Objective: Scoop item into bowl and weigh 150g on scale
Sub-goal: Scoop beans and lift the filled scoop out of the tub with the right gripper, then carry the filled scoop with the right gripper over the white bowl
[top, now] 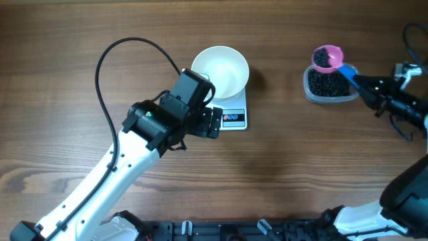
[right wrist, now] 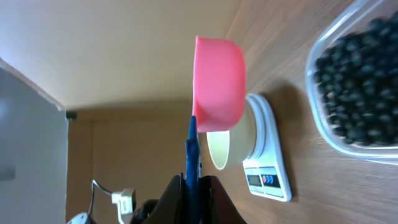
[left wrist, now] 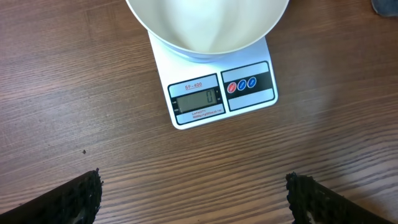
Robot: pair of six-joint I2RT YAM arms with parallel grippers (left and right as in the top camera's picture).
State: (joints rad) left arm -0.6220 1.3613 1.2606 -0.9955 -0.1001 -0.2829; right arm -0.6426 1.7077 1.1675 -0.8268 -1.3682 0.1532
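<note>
Scale (top: 232,119) stands on the wooden table (top: 80,53) near its centre, with the white bowl (top: 220,70) seated on the platform and covering most of it; the bowl's inner surface shows plain white, and the display (left wrist: 198,98) reads zero. My left pincer (top: 212,123) hovers just in front of the scale's button edge, jaws spread as wide as they go and holding nothing; in the left wrist view my fingertips (left wrist: 78,199) sit at the two lower corners, well apart, with wood between them. My right pincer (top: 366,84) is closed tight on the blue handle (top: 348,70) of the pink scoop (top: 328,57). Black beans (top: 329,85) lie heaped in the clear tub (top: 309,94) at the right side of the table, well apart from the scale; a further portion sits in the scoop, which is held upright over the tub's far edge. From the right wrist view the scoop hangs clear of the wood, with bowl and scale visible beyond it
</note>
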